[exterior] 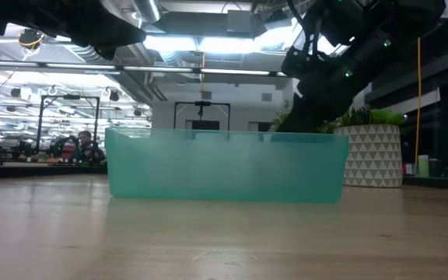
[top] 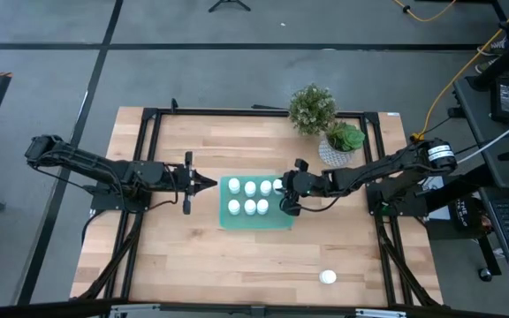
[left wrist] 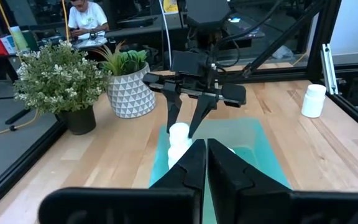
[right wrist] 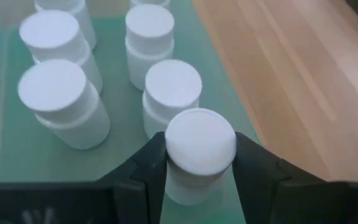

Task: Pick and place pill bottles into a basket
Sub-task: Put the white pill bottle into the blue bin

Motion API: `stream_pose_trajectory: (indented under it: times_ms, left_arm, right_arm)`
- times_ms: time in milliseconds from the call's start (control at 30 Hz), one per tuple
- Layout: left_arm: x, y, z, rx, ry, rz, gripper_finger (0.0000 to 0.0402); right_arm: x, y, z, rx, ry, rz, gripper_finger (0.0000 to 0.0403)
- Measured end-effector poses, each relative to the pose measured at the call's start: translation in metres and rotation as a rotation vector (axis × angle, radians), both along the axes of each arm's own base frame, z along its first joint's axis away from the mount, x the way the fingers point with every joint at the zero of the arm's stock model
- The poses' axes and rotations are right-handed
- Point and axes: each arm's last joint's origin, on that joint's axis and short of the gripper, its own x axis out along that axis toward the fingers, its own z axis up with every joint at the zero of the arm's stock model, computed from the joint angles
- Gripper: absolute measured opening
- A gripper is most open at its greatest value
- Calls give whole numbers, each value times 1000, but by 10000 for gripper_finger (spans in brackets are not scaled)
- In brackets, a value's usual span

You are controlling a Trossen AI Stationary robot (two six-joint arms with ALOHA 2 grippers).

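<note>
The teal basket (top: 254, 217) lies mid-table with several white pill bottles (top: 249, 207) standing in it in two rows, seen close in the right wrist view (right wrist: 61, 99). My right gripper (top: 283, 189) is over the basket's right end, shut on one more bottle (right wrist: 201, 143). Left of the basket my left gripper (top: 210, 184) hovers shut and empty, its closed fingers (left wrist: 207, 158) pointing at the basket. One loose bottle (top: 328, 276) stands on its base near the table's front right. My right gripper pinches the bottle by the two sides of its cap (right wrist: 174, 148), one finger (right wrist: 146, 167) on each side. The fingers slant down from the table's right. The bottle stays upright over the basket's far-right corner; its base is hidden, so whether it rests on the floor cannot be told.
Two potted plants stand at the far right of the table: a dark pot with a bushy plant (top: 312, 108) and a white patterned pot (top: 336, 146) just behind my right arm. The basket's low wall (exterior: 224, 167) spans the middle of the low view. Bare wood lies in front of the basket.
</note>
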Motion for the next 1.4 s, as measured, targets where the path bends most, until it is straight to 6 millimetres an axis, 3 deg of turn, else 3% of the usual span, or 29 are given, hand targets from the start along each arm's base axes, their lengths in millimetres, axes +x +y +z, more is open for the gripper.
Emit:
stream_pose_trajectory:
  times_ms: [467,800,1400]
  left_arm:
    - [0,0,0,0,0,0,3]
    - [0,0,0,-5,0,1,12]
    - [0,0,0,-7,-1,2,5]
  right_arm:
    - [0,0,-2,2,10,0,145]
    - [0,0,-2,7,5,-1,203]
    - [-3,0,13,4,-43,5,208]
